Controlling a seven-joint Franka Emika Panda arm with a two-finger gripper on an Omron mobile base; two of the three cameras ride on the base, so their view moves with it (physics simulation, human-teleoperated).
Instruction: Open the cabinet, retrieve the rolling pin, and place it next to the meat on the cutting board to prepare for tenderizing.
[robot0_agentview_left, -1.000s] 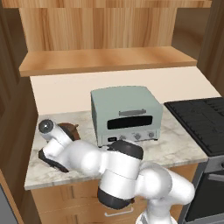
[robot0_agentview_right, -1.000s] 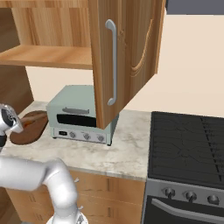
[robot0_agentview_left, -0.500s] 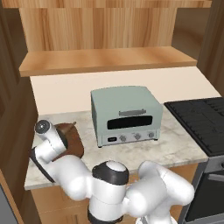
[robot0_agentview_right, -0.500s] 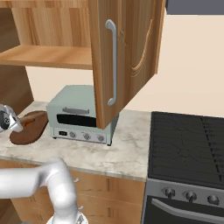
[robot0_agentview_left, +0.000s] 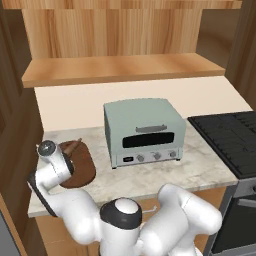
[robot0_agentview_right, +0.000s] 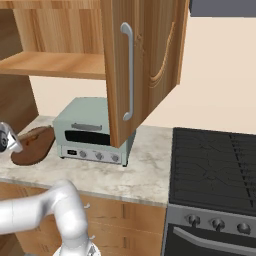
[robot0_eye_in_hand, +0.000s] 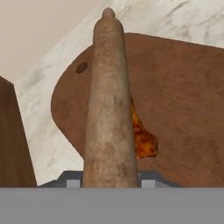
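Gripper (robot0_eye_in_hand: 110, 183) closed on rolling pin (robot0_eye_in_hand: 109, 109), fingertips barely visible at its base in hand view. Pin reaching out over cutting board (robot0_eye_in_hand: 183, 105), covering part of meat (robot0_eye_in_hand: 142, 140), which lies flat on board just beside pin's line; cannot tell whether pin touches board. Board on marble bench (robot0_agentview_left: 150, 180) at left end, near toaster oven (robot0_agentview_left: 142, 131). In left base view, pin end (robot0_agentview_left: 74, 145) poking past wrist above board (robot0_agentview_left: 82, 167). Cabinet (robot0_agentview_right: 145, 65) door swung open, silver bar handle (robot0_agentview_right: 129, 70) facing camera, shelf (robot0_agentview_left: 120, 70) exposed above bench. Stove (robot0_agentview_right: 215, 165) right of bench.
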